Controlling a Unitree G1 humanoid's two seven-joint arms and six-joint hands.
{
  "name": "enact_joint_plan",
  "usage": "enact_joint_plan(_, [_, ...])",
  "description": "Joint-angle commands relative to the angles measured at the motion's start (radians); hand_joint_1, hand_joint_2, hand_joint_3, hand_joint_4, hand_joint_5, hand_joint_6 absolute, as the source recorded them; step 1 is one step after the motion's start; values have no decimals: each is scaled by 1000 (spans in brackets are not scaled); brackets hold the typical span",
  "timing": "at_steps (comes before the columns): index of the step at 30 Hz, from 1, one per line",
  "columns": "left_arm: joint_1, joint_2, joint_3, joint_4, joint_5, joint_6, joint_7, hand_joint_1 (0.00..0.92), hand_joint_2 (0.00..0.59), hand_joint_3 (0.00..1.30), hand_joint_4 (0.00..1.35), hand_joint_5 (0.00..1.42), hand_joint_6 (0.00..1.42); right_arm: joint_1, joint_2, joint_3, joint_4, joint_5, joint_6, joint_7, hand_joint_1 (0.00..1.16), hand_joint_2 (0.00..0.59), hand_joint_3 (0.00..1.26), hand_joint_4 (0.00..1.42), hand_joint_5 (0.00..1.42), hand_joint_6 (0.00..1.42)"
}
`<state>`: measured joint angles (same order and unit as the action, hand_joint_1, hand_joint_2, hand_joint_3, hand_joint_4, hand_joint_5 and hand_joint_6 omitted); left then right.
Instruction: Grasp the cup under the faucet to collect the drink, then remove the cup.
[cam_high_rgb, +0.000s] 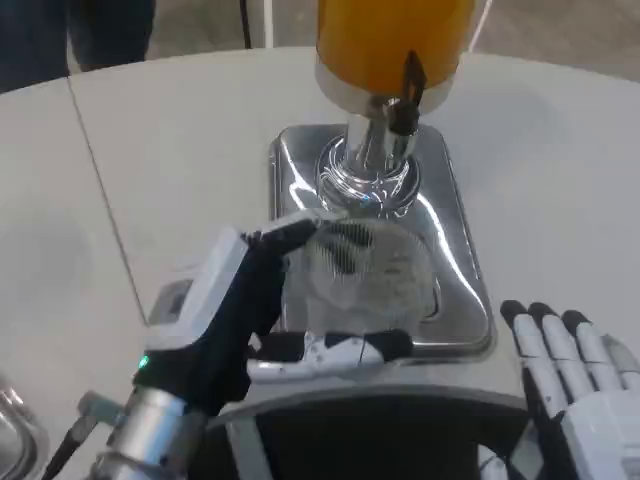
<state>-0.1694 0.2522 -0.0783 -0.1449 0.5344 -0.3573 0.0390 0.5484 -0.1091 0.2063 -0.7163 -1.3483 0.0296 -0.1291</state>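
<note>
A clear ribbed plastic cup (368, 272) is held by my left hand (235, 310), with fingers on its far left side and a thumb under its near side. The cup hangs over the slotted drip grate of the shiny metal dispenser base (458, 215). The black faucet lever (408, 92) sticks out of the dispenser's orange drink tank (385, 40), a little beyond and above the cup. The cup looks empty. My right hand (580, 385) rests at the lower right, fingers straight and apart, holding nothing, off the base's near right corner.
The dispenser stands on a white round table (150, 170). A metal object (15, 420) shows at the bottom left edge. Dark-clothed legs (80, 30) stand beyond the table at the top left.
</note>
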Motion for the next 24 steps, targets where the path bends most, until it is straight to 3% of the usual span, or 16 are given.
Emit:
enact_joint_plan(1, [-74,-17,-24,56,5,1,28,508,69,1079,1340,1424,1424,4,0,-14,-31,2,12,21,191,586,14,0,0,65])
enact_joint_plan(8, [-155,-28,-80,167,17,-17,30,508,69,1079,1340,1424,1424,83,-12,-29,-112,22,-12,22,199,586,14,0,0,65])
enact_joint_plan(11, [-202,-27,-96,237,25,-29,43,508,69,1079,1340,1424,1424,76,-3,-38,-124,46,-10,33,203,586,14,0,0,65])
enact_joint_plan(24, [-392,-45,-103,485,12,-24,124,508,69,1079,1340,1424,1424,13,49,-12,-87,-16,9,65,211,586,14,0,0,65])
